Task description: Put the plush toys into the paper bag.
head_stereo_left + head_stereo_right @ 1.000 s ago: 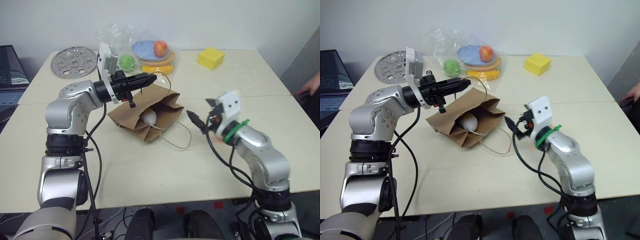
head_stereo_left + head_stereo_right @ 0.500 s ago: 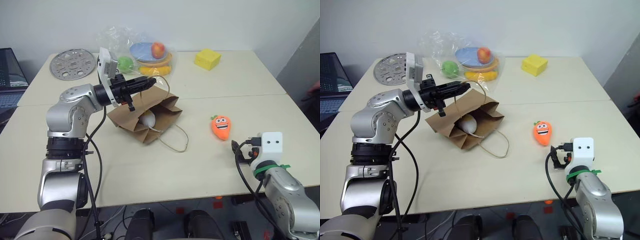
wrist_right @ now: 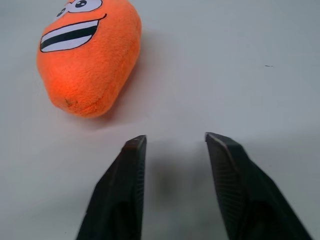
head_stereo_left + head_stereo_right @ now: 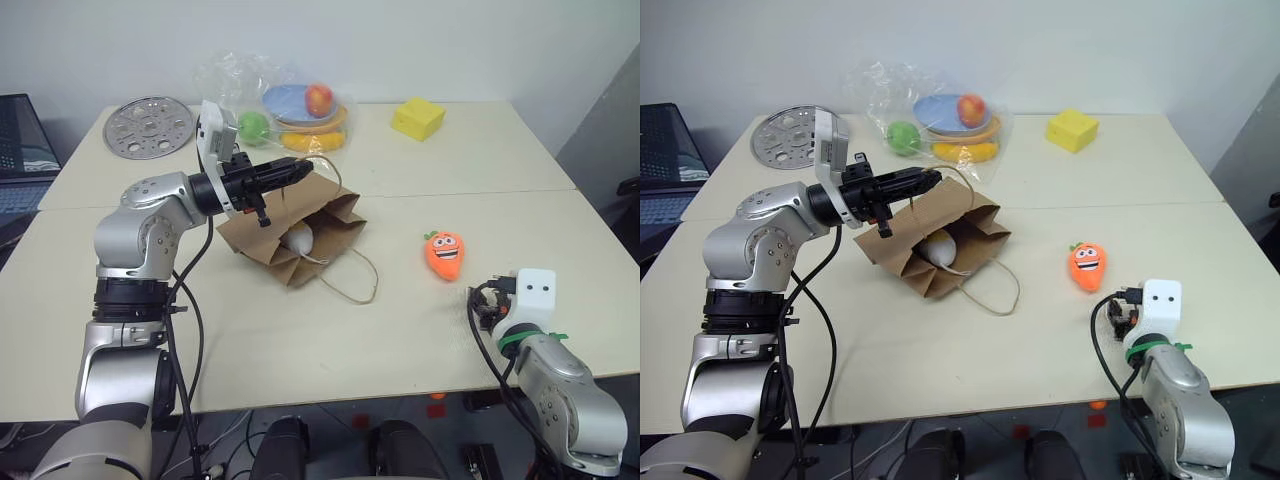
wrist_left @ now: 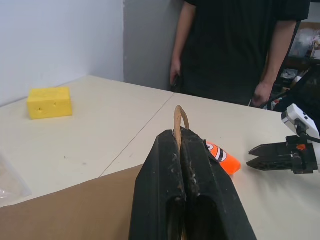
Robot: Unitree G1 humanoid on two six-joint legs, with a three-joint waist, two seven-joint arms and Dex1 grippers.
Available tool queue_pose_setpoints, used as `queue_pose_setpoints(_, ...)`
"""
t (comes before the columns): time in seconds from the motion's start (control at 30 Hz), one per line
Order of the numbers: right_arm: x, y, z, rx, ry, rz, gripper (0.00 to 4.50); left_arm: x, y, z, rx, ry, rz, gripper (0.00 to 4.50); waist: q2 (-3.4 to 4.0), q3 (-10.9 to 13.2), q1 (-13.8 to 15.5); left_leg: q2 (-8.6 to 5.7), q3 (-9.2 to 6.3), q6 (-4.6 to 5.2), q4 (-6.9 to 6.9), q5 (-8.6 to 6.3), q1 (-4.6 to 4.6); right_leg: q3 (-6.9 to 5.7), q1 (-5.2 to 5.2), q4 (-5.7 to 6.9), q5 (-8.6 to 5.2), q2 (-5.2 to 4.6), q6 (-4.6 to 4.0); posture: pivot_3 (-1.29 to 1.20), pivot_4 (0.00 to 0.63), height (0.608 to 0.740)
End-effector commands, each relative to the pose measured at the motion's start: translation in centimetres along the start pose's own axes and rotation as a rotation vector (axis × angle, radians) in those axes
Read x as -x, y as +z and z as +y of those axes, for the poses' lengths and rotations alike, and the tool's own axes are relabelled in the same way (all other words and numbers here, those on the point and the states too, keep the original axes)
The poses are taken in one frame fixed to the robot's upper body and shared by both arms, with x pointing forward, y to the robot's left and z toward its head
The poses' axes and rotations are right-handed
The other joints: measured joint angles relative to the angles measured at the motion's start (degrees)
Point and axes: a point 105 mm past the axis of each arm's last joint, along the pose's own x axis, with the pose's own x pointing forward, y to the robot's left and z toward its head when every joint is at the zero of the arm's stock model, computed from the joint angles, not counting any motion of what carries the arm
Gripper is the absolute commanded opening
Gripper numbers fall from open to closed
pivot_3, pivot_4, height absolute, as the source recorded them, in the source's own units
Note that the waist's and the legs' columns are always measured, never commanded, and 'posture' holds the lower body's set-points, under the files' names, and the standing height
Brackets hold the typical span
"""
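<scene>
The left gripper (image 5: 181,131) is clamped tight on a twine handle (image 5: 179,116) of the bag (image 4: 290,235), which lies mid-table with its mouth facing near-right. The white toy (image 4: 298,238) lies just inside the mouth, partly hidden by the paper. The carrot (image 4: 443,254) lies on the bare table (image 4: 400,330), well right of the bag. The right gripper (image 3: 175,145), near-right of the carrot, has its jaws parted and empty; the head views hide its fingers behind the wrist

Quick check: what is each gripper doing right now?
Left gripper: shut on the paper bag's twine handle.
Right gripper: open, holding nothing, short of the orange carrot toy.
</scene>
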Motion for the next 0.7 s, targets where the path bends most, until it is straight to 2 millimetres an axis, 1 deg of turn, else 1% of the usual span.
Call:
queue_pose_setpoints(0.03, 0.0, 2.3, 0.5, 0.04, 0.023, -0.095, 0.55, -0.1, 1.4, -0.4, -0.048, -0.016, -0.031, 0.0, 0.0, 0.0, -0.02, 0.0, 0.0, 0.0, 0.0, 0.0, 0.0, 0.0, 0.0, 0.0, 0.0, 0.0, 0.0, 0.0, 0.15, 0.74)
queue_pose_setpoints(0.07, 0.0, 3.1, 0.8, 0.069, 0.029, -0.133, 0.13, -0.1, 1.4, -0.4, -0.049, -0.015, -0.032, 0.0, 0.0, 0.0, 0.01, 0.0, -0.01, 0.0, -0.01, 0.0, 0.0, -0.01, 0.0, -0.01, 0.0, 0.0, 0.0, 0.0, 0.15, 0.74)
queue_pose_setpoints(0.1, 0.2, 3.8, 1.2, 0.093, 0.054, -0.168, 0.03, 0.0, 1.5, -0.4, -0.05, -0.013, -0.033, 0.0, 0.0, 0.0, 0.02, -0.01, -0.01, 0.0, -0.01, 0.0, -0.01, -0.01, 0.0, -0.02, 0.0, 0.0, 0.0, 0.0, 0.15, 0.74)
queue_pose_setpoints(0.13, 0.3, 4.2, 1.5, 0.109, 0.072, -0.192, 0.03, -0.1, 1.5, -0.4, -0.051, -0.011, -0.033, 0.0, 0.0, 0.0, 0.02, -0.02, 0.0, 0.0, -0.01, 0.0, -0.02, -0.01, -0.01, -0.03, 0.0, 0.0, 0.0, 0.0, 0.15, 0.74)
queue_pose_setpoints(0.17, 0.3, 4.3, 2.0, 0.099, 0.105, -0.197, 0.26, -0.1, 1.5, -0.4, -0.051, -0.01, -0.033, 0.0, 0.0, 0.0, 0.03, -0.02, 0.0, 0.01, -0.01, 0.0, -0.02, -0.01, 0.0, -0.05, 0.0, 0.0, 0.0, 0.0, 0.15, 0.74)
queue_pose_setpoints(0.27, 0.0, 4.0, 2.3, 0.102, 0.132, -0.19, 1.04, -0.1, 1.4, -0.5, -0.048, -0.011, -0.033, 0.0, 0.0, 0.0, 0.06, -0.01, -0.03, 0.01, -0.02, 0.0, -0.02, -0.03, 0.0, -0.04, 0.0, 0.01, 0.0, 0.0, 0.15, 0.74)
queue_pose_setpoints(0.4, -0.9, 4.1, 2.8, 0.102, 0.171, -0.181, 2.48, -0.1, 1.5, -0.5, -0.048, -0.008, -0.031, 0.0, 0.0, 0.0, 0.04, -0.02, -0.01, 0.01, 0.01, 0.0, -0.02, -0.01, 0.01, -0.04, 0.0, 0.0, 0.0, 0.0, 0.15, 0.74)
queue_pose_setpoints(0.47, -1.4, 4.4, 2.8, 0.118, 0.171, -0.179, 3.16, -0.1, 1.5, -0.5, -0.046, -0.007, -0.031, 0.0, 0.0, 0.0, -0.01, -0.01, -0.01, 0.01, 0.03, 0.0, -0.02, -0.01, 0.01, -0.02, 0.02, 0.0, 0.01, 0.0, 0.15, 0.74)
queue_pose_setpoints(0.57, -2.3, 4.7, 2.7, 0.144, 0.149, -0.17, 4.32, -0.1, 1.6, -0.5, -0.042, -0.005, -0.033, 0.0, 0.0, 0.0, 0.03, -0.01, -0.02, 0.02, 0.02, 0.01, -0.02, -0.02, 0.0, -0.02, 0.04, 0.01, -0.01, 0.0, 0.15, 0.74)
queue_pose_setpoints(0.6, -2.5, 4.6, 2.8, 0.145, 0.153, -0.163, 4.45, -0.1, 1.5, -0.5, -0.041, -0.005, -0.032, 0.0, 0.0, 0.0, 0.05, -0.01, -0.02, 0.02, 0.02, 0.01, -0.02, -0.03, 0.0, -0.02, 0.04, 0.01, -0.01, 0.0, 0.15, 0.74)
queue_pose_setpoints(0.7, -3.1, 4.0, 2.7, 0.149, 0.136, -0.133, 4.45, -0.2, 1.4, -0.5, -0.038, -0.002, -0.03, 0.0, 0.0, 0.0, 0.07, -0.01, -0.02, 0.02, -0.01, 0.01, -0.03, -0.02, 0.0, -0.05, 0.03, 0.0, -0.01, 0.0, 0.15, 0.74)
